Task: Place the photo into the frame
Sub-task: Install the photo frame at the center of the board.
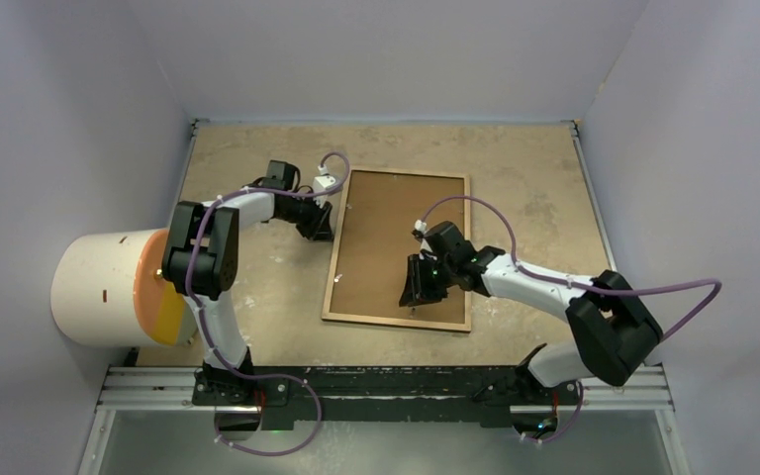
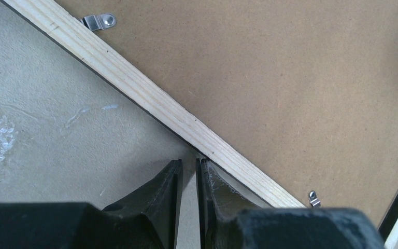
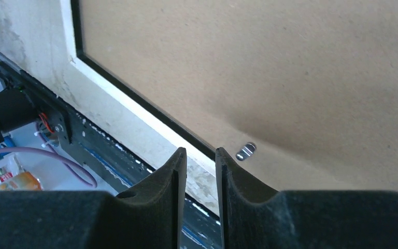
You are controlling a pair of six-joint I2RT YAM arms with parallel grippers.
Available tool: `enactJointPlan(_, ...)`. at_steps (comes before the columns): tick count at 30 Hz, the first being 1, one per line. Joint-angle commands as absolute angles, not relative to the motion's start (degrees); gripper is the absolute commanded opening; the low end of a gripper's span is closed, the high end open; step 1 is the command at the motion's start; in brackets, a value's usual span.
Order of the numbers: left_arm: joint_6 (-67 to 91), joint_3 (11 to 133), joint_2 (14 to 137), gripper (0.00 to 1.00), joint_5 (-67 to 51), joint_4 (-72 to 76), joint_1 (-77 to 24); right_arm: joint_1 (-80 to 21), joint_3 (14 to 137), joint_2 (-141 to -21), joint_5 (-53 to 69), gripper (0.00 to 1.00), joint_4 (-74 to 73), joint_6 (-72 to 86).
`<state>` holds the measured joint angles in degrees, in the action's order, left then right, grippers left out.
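frame [image 1: 396,322] flat, back up — board [image 1: 386,237] inside | left claw [image 1: 322,226] at left rail | right claw [image 1: 421,287] over board

White arm links [image 1: 534,284], black joint housings [image 1: 609,332], purple cables [image 1: 653,292]; right gripper [image 3: 201,153] black, wedge-shaped fingers [image 3: 172,174].

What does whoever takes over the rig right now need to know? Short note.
Left tool: shut, nothing visibly held, tips at the left rail of the frame, near the rail's middle.
Right tool: jaws slightly apart, empty, over the backing board, close to the frame's near rail.
Frame lies back up on the table; the board appears to sit inside it.
Photo: not in view; whether it lies under the board cannot be told.
Done: board in the frame.
Left: confirm the photo is inside, then check the metal tabs.
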<state>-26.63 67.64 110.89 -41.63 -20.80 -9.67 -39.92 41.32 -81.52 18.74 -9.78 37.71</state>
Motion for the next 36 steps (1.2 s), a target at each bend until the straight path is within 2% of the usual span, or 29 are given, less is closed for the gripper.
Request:
enactJointPlan(1,-28.1,67.2,109.1,0.20,-41.1,-22.4,-10.3,-41.2,44.4,-82.3,18.7,0.29,-9.7,35.8)
enactJointPlan(13,-28.5,67.0,108.6,0.20,-40.8,-22.6,-10.3,-41.6,42.1,-85.4,16.2,0.27,-9.3,35.4)
enactJointPlan(20,-28.7,66.8,108.6,0.20,-40.8,-22.6,-10.3,-41.6,41.5,-84.1,12.8,0.26,-11.9,34.5)
enactJointPlan(36,-28.6,67.0,108.7,0.20,-40.9,-22.5,-10.3,-41.5,38.5,-80.5,13.8,0.25,-14.6,35.0)
